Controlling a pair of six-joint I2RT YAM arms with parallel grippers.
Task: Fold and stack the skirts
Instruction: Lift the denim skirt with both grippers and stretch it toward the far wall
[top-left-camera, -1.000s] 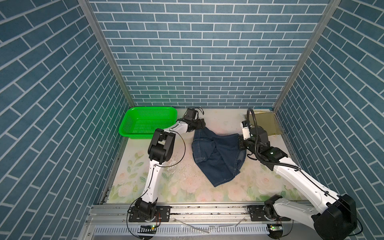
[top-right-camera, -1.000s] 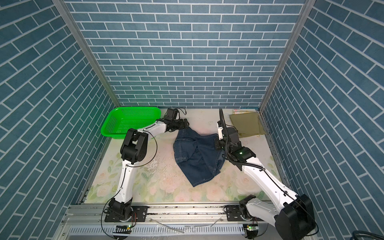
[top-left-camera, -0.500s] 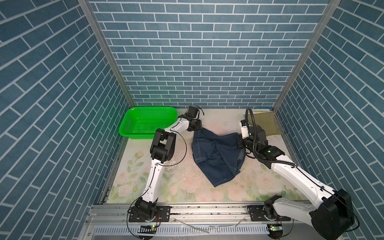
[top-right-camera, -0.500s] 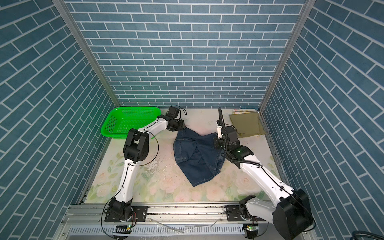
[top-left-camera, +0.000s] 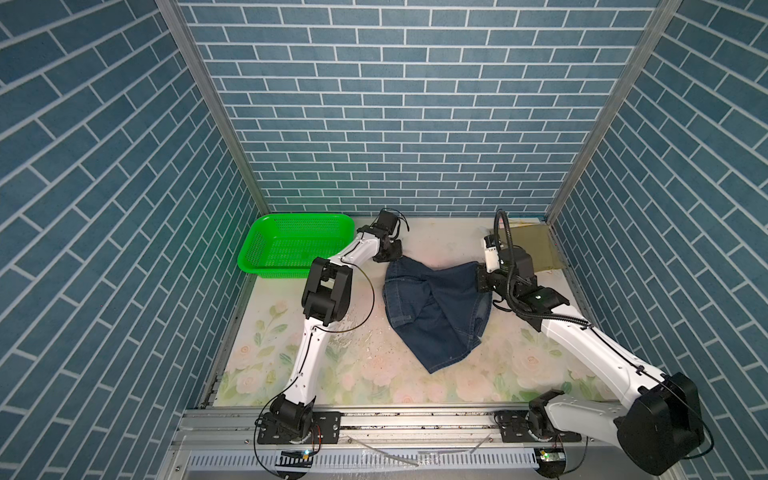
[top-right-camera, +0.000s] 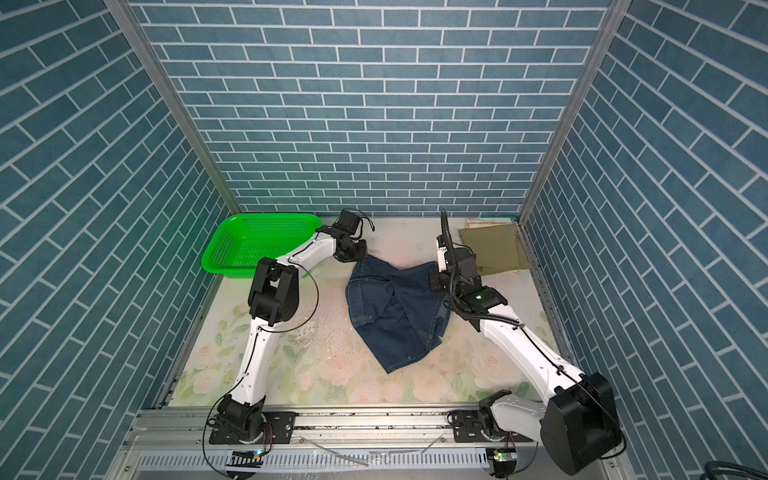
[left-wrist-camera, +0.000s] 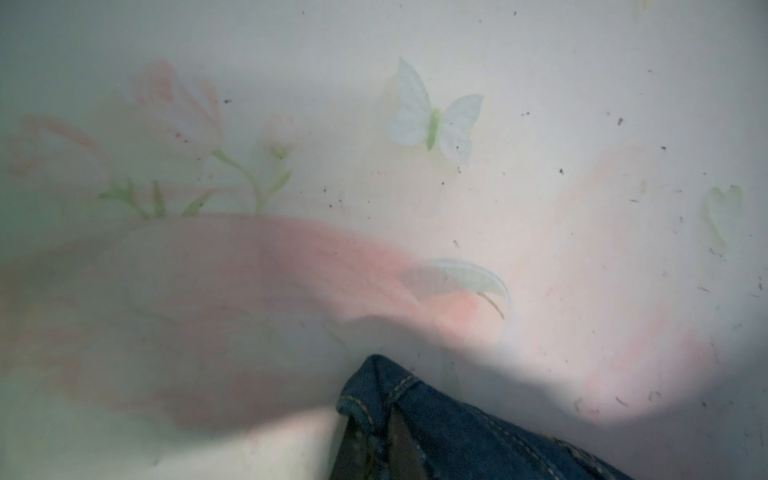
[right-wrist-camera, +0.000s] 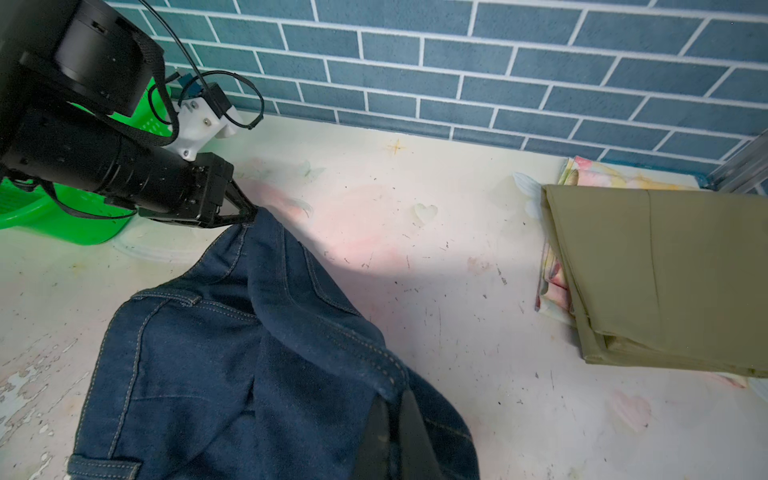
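Note:
The dark blue denim skirt (top-left-camera: 432, 311) (top-right-camera: 395, 316) lies crumpled mid-table, raised at two far corners. My left gripper (top-left-camera: 390, 257) (right-wrist-camera: 249, 214) is shut on its far left corner, and the stitched hem (left-wrist-camera: 374, 382) shows between the jaws. My right gripper (top-left-camera: 480, 276) (right-wrist-camera: 392, 415) is shut on the far right corner of the waistband. The olive-khaki skirt (top-left-camera: 536, 249) (right-wrist-camera: 665, 270) lies folded at the back right. It rests on the folded pastel flowered skirt (right-wrist-camera: 602, 172), whose edges peek out.
A green perforated basket (top-left-camera: 297, 245) (top-right-camera: 257, 243) stands at the back left, just behind the left arm. Blue brick walls (top-left-camera: 395, 124) close the back and both sides. The flowered tabletop (top-left-camera: 374, 365) shows in front of the denim.
The left gripper was open beside the denim skirt's far left corner and has since closed on it. The right gripper has kept its hold and barely moved.

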